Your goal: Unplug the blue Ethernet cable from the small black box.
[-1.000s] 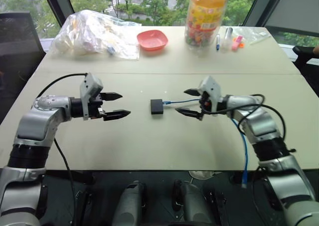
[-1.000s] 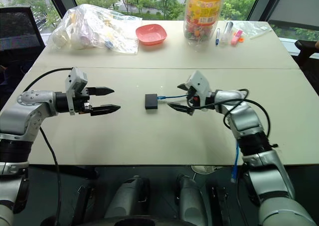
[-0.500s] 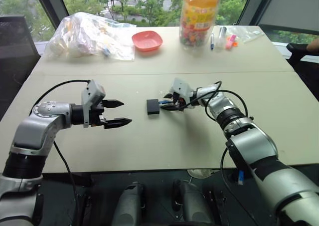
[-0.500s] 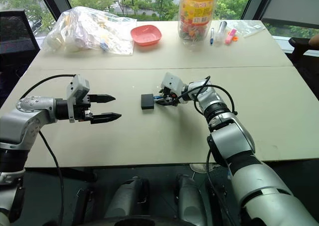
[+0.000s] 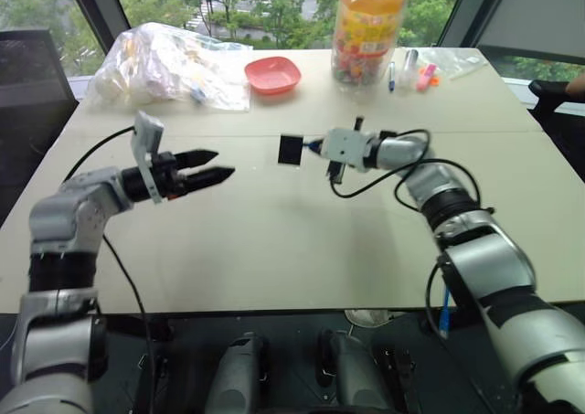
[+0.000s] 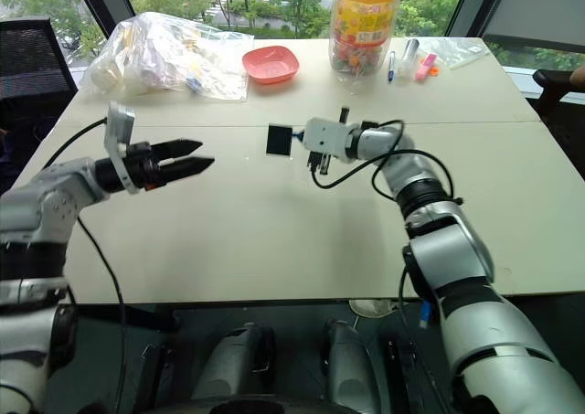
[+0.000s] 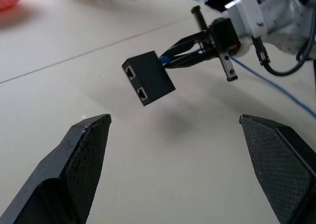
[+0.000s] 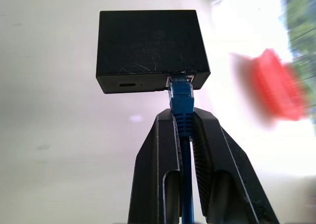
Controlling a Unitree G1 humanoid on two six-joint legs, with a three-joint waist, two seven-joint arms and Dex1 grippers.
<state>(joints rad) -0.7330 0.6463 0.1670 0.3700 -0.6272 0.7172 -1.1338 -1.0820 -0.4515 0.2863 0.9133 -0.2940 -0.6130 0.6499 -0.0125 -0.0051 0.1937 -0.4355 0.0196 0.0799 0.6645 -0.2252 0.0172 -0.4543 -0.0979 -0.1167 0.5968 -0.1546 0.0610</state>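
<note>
A wide beige table (image 5: 274, 249) fills the scene, with windows and greenery beyond its far edge. Along that far edge sit a crumpled clear plastic bag (image 5: 169, 62) at the left, a red dish (image 5: 272, 72) near the middle, and a tall jar of colourful sweets (image 5: 369, 26) to the right, with pens (image 5: 407, 67) beside it.

Two silver robot arms reach in from the near side. The right gripper (image 8: 183, 130) is near the table's centre, pointing left — its two black fingers are pressed together on the blue Ethernet cable (image 8: 181, 100) just behind the plug. The plug is seated in a port on the small black box (image 8: 150, 48), which hangs off the end of the cable above the table, casting a shadow below it. The box appears held up by the cable alone. From the gripper, the cable trails back along the right arm and off the table's near edge.

The left gripper (image 5: 206, 168) is to the left of the box, well apart from it, pointing right toward it with its jaws wide apart and nothing between them.

Judging by this, the cable is gripped and the box lifted, but the unplugging itself is not yet done. The next move likely calls for the left gripper to close on the box and hold it firm — then the right can draw the plug straight out.
</note>
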